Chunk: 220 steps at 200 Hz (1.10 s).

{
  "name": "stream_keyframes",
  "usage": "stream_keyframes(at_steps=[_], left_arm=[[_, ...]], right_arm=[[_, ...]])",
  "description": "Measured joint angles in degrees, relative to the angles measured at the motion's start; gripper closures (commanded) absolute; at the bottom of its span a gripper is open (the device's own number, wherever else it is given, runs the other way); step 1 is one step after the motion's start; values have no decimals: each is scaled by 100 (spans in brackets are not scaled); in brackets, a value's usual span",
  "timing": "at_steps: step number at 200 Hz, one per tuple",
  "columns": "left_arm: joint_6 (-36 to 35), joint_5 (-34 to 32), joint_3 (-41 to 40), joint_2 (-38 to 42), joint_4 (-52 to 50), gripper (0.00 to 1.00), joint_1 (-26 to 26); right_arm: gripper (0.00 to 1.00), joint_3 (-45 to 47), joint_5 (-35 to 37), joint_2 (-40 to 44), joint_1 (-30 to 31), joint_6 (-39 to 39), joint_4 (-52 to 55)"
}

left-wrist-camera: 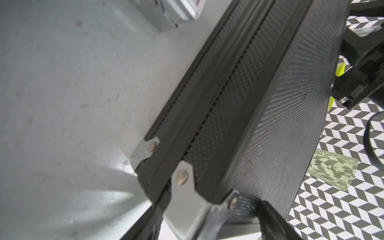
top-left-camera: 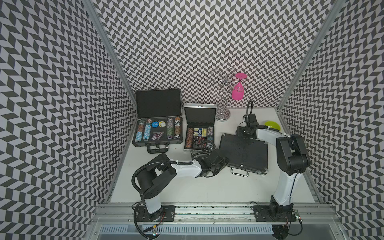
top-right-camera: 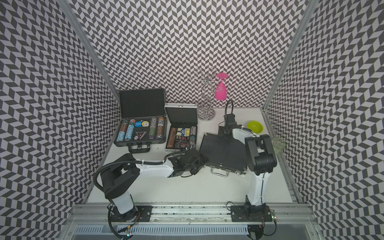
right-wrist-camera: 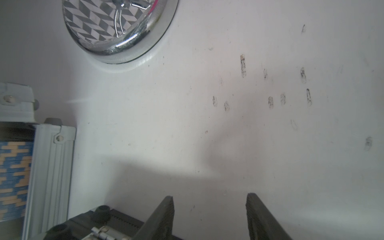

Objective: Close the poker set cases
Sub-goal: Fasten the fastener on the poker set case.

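Black case (top-left-camera: 243,151) lies shut between my tools: the left tool (left-wrist-camera: 209,226), wide, straddles its corner, I think to steady it; the right tool (right-wrist-camera: 209,207), wide and empty, hangs just beyond its hinge (right-wrist-camera: 104,230).

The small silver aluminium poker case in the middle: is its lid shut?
No, the small silver aluminium poker case has its lid raised, with chips and cards showing inside.

Top views overhead, wrist views close by black case (left-wrist-camera: 270,104)
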<state>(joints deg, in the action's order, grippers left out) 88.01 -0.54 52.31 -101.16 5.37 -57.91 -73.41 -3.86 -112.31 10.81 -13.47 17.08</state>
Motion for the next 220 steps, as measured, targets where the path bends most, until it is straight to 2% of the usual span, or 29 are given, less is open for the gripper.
stream_keyframes(at_steps=[65,220], left_arm=[[240,122,-50,155,-227,26,-221],[686,-15,389,-79,-584,26,-284]], right_arm=[[46,15,-4,-2,0,-7,70],[50,216,-120,22,0,-160,2]])
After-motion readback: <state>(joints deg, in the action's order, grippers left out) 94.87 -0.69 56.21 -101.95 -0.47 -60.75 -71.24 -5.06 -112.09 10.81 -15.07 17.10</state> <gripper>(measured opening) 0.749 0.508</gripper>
